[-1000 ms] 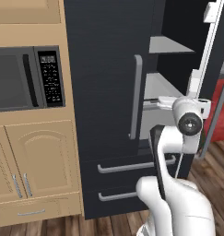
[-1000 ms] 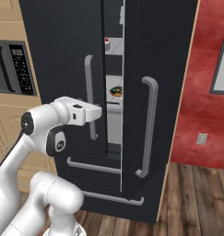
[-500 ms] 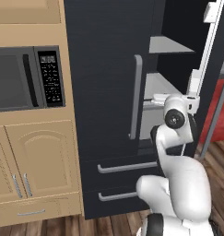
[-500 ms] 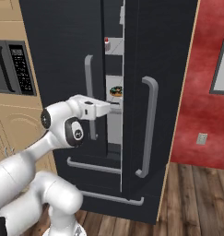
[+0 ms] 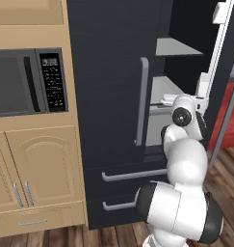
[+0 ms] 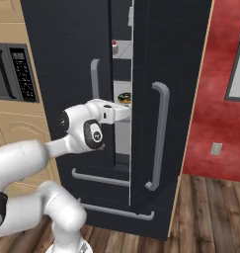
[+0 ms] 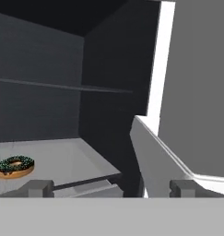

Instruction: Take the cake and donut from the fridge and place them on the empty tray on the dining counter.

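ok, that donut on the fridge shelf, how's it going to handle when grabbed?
The donut lies flat on the shelf, so it probably won't roll. It looks small, likely light. Its glazed top may smear or slip, so gripping the sides seems safer.

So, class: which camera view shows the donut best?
The hand view: the donut lies unobstructed on a light shelf, glaze and sprinkles visible. The right base view gives a partial glimpse through the door gap. In the left base view I cannot make it out.
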Robot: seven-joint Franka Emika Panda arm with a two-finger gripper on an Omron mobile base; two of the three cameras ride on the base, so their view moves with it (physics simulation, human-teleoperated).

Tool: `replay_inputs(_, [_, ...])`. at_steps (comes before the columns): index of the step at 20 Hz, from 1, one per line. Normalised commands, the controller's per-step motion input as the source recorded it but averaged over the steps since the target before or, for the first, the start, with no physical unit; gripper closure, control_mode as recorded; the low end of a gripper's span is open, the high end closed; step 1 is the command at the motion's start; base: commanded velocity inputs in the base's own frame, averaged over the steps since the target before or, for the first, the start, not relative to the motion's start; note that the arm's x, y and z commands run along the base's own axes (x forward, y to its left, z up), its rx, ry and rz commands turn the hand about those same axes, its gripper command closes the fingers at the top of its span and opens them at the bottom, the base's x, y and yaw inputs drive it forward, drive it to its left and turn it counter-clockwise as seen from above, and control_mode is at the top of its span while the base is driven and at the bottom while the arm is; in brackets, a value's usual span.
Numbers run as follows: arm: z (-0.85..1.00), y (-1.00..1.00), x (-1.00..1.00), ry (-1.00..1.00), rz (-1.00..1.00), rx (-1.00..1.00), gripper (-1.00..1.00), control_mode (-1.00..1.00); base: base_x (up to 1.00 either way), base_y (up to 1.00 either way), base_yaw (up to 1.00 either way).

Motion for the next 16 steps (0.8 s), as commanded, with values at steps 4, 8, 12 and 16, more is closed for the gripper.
replay_inputs(4, [0.00, -0.36, 0.32, 0.01, -0.05, 0.00, -1.00, -1.00, 0.00, 0.00, 0.00])
replay_inputs(8, [-0.01, -0.44, 0.24, 0.00, -0.04, 0.00, -1.00, -1.00, 0.00, 0.00, 0.00])
replay_inputs(12, [0.00, -0.77, 0.03, 0.00, -0.05, 0.00, -1.00, -1.00, 0.00, 0.00, 0.00])
replay_inputs(16, [0.00, -1.00, -0.26, 0.00, -0.12, 0.03, -1.00, -1.00, 0.00, 0.00, 0.00])
